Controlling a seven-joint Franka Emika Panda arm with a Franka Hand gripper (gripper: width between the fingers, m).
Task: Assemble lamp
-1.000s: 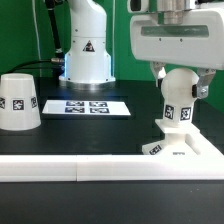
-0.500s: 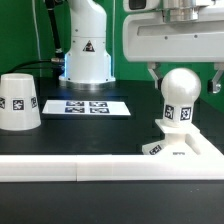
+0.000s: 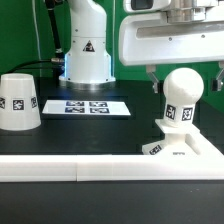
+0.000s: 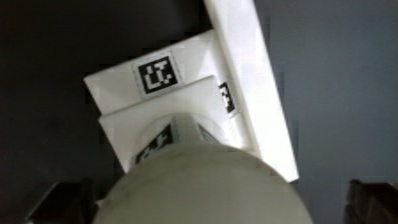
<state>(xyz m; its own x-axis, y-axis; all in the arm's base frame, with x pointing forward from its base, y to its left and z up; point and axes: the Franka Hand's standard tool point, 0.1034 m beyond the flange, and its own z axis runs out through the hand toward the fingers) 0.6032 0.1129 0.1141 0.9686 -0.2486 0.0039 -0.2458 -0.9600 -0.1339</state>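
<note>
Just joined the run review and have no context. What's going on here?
The Panda's hand is open, with its fingers spread wide on either side of the bulb and one of them touching it. The bulb stands upright on the square base at the exterior view's right. The shade sits on the table on its own at the far left, beside the marker board, and is not yet fitted.

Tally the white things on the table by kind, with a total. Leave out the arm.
shade: 1
bulb: 1
base: 1
marker board: 1
border rail: 1
Total: 5
</note>
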